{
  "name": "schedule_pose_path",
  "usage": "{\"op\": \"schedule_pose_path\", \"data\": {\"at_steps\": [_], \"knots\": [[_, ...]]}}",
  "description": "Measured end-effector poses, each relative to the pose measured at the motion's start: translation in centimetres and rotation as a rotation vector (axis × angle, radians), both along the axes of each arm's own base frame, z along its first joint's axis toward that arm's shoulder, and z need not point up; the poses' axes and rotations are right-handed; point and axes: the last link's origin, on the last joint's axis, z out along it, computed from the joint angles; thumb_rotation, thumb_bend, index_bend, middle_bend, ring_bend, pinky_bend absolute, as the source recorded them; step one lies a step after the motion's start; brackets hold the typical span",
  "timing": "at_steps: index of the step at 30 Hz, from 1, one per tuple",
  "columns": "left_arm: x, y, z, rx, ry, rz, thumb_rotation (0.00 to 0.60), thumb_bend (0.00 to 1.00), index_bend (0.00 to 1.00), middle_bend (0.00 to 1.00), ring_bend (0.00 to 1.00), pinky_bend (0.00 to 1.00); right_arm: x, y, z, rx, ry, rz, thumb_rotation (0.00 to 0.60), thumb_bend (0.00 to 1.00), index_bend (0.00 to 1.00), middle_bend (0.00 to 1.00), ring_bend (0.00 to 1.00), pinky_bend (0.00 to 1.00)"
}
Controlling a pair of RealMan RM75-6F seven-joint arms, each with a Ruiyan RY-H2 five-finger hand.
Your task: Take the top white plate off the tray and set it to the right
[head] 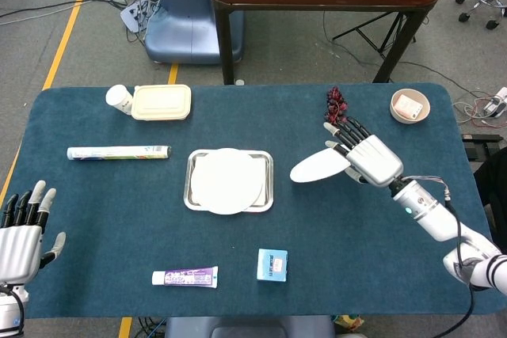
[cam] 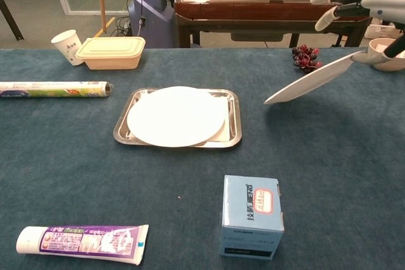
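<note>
My right hand point(head: 371, 157) point(cam: 373, 1) holds a white plate point(head: 319, 165) point(cam: 313, 79) by its right edge, above the cloth to the right of the tray. The plate is tilted, its free edge lower and pointing left. The steel tray point(head: 265, 195) point(cam: 231, 137) sits mid-table with another white plate point(head: 226, 180) point(cam: 176, 116) lying flat in it. My left hand point(head: 22, 231) hovers at the near left corner, fingers spread, holding nothing.
A bunch of dark grapes point(head: 337, 103) point(cam: 305, 57) lies behind the held plate. A small bowl point(head: 409, 105) point(cam: 386, 55) stands far right. A blue box point(head: 272, 264) point(cam: 251, 215) and toothpaste tube point(head: 184, 277) point(cam: 82, 243) lie near; foil roll point(head: 118, 152), lunchbox point(head: 162, 102) and cup point(head: 120, 98) lie left.
</note>
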Motion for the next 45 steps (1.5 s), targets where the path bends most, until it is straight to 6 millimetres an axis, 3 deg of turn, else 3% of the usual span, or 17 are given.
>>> {"op": "schedule_pose_path", "data": {"at_steps": [12,20,26,33,39,45], "knots": [[0.3,-0.3,0.0,-0.001,-0.006,-0.014,0.600,0.32,0.00,0.00,0.00,0.00,-3.6,4.4,-0.7,0.057,0.091,-0.062,0.600,0.40,0.19,0.00,0.00,0.00],[0.5,-0.5,0.0,0.000,-0.009,-0.022,0.600,0.32,0.00,0.00,0.00,0.00,-4.3,6.0,-0.7,0.069,0.057,-0.066,0.600,0.40,0.19,0.00,0.00,0.00],[0.8,-0.6,0.0,-0.006,-0.017,-0.035,0.600,0.32,0.00,0.00,0.00,0.00,-3.4,7.5,0.6,0.050,0.006,-0.036,0.600,0.40,0.19,0.00,0.00,0.00],[0.9,-0.8,-0.1,-0.033,-0.034,-0.039,0.600,0.32,0.00,0.00,0.00,0.00,-2.5,10.8,3.2,-0.031,-0.082,-0.043,0.600,0.40,0.19,0.00,0.00,0.00],[0.9,-0.9,-0.1,-0.056,-0.050,-0.039,0.600,0.32,0.00,0.00,0.00,0.00,-4.6,13.2,4.7,-0.172,-0.155,-0.108,0.600,0.40,0.19,0.00,0.00,0.00],[0.8,-0.6,-0.3,-0.074,-0.057,-0.025,0.600,0.32,0.00,0.00,0.00,0.00,-7.4,14.3,5.4,-0.303,-0.236,-0.153,0.600,0.40,0.19,0.00,0.00,0.00]]}}
